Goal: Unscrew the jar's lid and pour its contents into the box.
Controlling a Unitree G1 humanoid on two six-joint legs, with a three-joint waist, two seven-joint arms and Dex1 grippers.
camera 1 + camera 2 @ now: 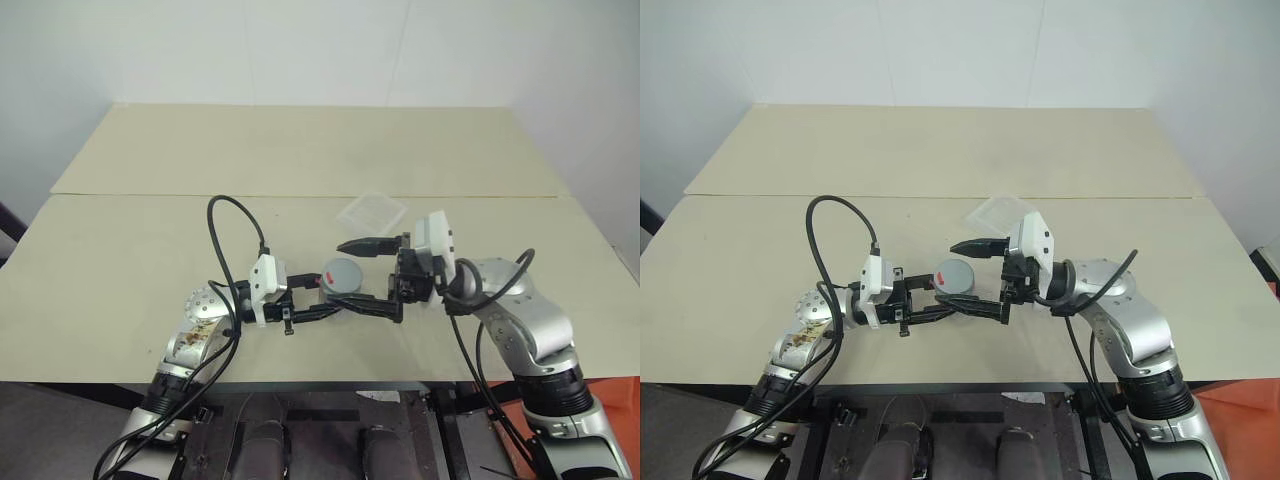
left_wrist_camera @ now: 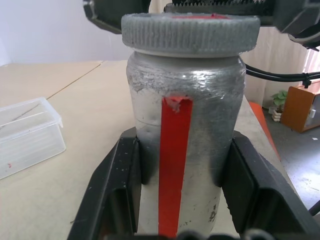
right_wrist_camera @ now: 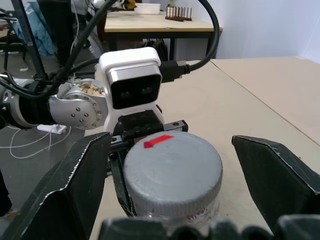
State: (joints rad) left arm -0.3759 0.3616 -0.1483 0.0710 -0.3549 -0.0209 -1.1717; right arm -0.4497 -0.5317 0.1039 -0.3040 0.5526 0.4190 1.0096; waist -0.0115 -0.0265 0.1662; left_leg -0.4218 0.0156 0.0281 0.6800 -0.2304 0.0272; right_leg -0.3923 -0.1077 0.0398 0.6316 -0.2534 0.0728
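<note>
Two pale beige tables [image 1: 300, 150] stood end to end against a plain white wall [image 1: 300, 50]; an orange cabinet [image 2: 300, 107], perhaps wooden, sat off to the side.

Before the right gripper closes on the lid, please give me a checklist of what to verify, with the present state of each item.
1. Left gripper holds the jar firmly: ok, fingers clamp both sides of the body.
2. Lid on the jar: ok, seated on the neck, not yet unscrewed.
3. Right gripper open wide enough: ok, one finger on each side of the lid, apart from it.
4. Right gripper centred on the lid: ok, roughly centred in the right wrist view.
5. Box ready on the table: ok, beyond the grippers.
6. Contents inside the jar: cannot tell.
</note>
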